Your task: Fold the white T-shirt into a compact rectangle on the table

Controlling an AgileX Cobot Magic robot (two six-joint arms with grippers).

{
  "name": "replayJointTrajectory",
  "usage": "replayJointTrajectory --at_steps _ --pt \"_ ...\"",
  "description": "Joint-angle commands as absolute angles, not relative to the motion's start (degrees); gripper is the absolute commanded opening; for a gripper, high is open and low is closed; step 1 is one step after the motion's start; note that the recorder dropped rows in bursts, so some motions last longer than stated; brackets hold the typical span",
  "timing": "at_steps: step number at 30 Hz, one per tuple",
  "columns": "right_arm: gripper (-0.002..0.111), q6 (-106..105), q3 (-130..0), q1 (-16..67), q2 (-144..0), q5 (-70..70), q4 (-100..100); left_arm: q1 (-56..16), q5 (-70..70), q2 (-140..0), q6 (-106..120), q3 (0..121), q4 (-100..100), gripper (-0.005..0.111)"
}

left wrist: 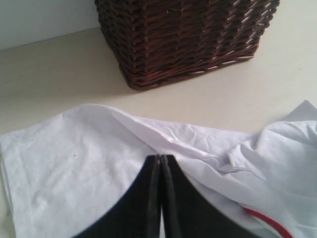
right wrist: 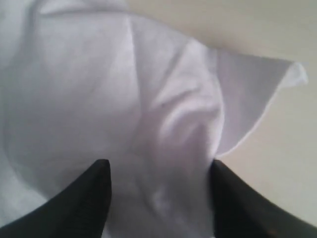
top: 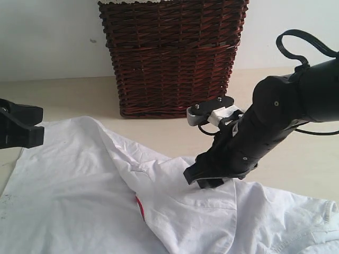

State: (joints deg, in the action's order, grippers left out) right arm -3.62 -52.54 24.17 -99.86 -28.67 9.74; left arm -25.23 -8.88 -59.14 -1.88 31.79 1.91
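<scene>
Robot test bench, perhaps a lab
Plain cream table (top: pixel 69 95) against a bare white wall (top: pixel 47 37); a wicker basket (top: pixel 169 58), a black robot arm (top: pixel 286 111)

The white T-shirt (top: pixel 69 196) hides most of its red print (top: pixel 140 207).

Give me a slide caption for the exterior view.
Open right pincer poised over the crumpled white cotton T-shirt on the pale cream table, dark woven wicker basket behind.
</scene>
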Motion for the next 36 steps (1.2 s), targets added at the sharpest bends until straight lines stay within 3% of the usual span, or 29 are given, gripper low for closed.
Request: replayJointTrajectory --at_steps 1,3,9,16,22,25,32,36 --pt "0.05 -11.6 -52.4 24.0 -99.9 -28.3 17.9 -25.1 -8.7 -58.7 -2.4 31.6 2.3 0.0" --pt "0.043 -12.4 -52.4 24.0 -99.9 -28.4 17.7 -25.1 -8.7 -58.7 -2.4 31.6 2.3 0.0" --pt "0.0 -12.9 -52.4 24.0 -98.7 -25.0 12.5 -25.1 -8.6 -58.7 -3.5 31.6 2.3 0.0" --pt "0.0 -2.6 -53.8 23.4 -92.9 -25.3 -1.4 -25.1 -8.2 -58.7 -4.7 31.6 2.3 0.0" --pt "0.0 4.2 -59.2 23.2 -87.0 -39.5 -7.9 -25.1 -8.9 -58.7 -4.8 31.6 2.3 0.0" --pt "0.006 1.6 -60.0 23.2 -86.8 -42.6 -5.2 -25.2 -10.4 -58.7 -4.6 31.6 2.3 0.0" --pt "0.048 6.0 -59.8 23.2 -91.7 -41.3 -9.9 -25.2 -9.4 -58.7 -4.5 31.6 2.3 0.0" --pt "0.05 13.3 -57.5 23.2 -92.3 -44.1 -11.9 -25.2 -9.5 -58.7 -3.6 31.6 2.2 0.0"
